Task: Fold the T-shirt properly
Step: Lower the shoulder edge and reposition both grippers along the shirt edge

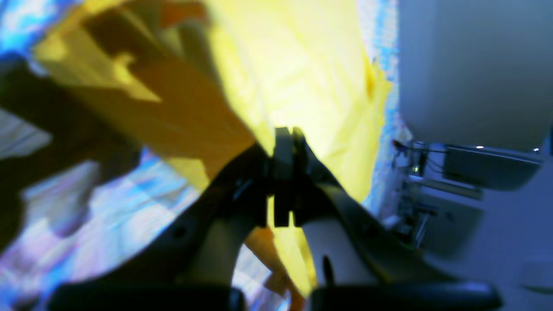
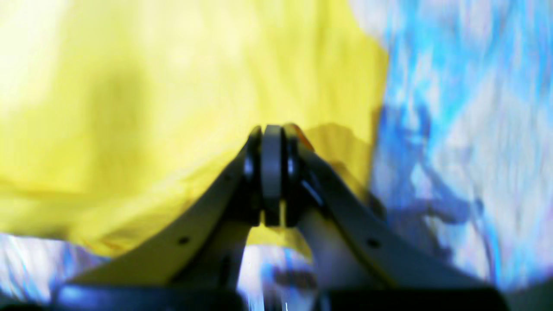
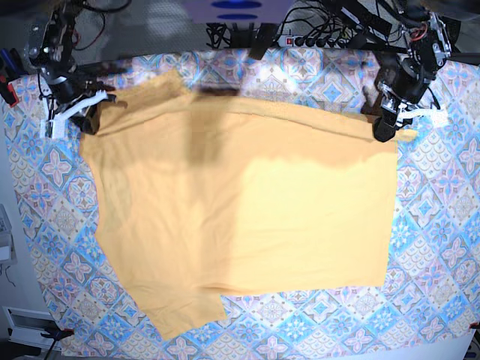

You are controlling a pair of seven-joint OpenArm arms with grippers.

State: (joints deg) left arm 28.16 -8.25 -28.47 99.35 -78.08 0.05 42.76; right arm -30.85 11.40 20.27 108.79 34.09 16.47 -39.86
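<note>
One T-shirt (image 3: pixel 240 217), pale yellow-orange, lies spread over most of the worktop (image 3: pixel 442 225), its far edge lifted at two corners. Two claws hold it: the left claw (image 1: pixel 285 138) at the scene's far right is clamped on the cloth's corner, and the right claw (image 2: pixel 273 134) at the far left is pinched shut on the other far corner. One blue-and-pink patterned tablecloth (image 3: pixel 435 285) covers the worktop. Cables and a power strip (image 3: pixel 315 39) run along the far side. No lettering seems readable on the shirt.

Matt cloth T-shirt (image 3: pixel 240 225) (softly creased)
</note>
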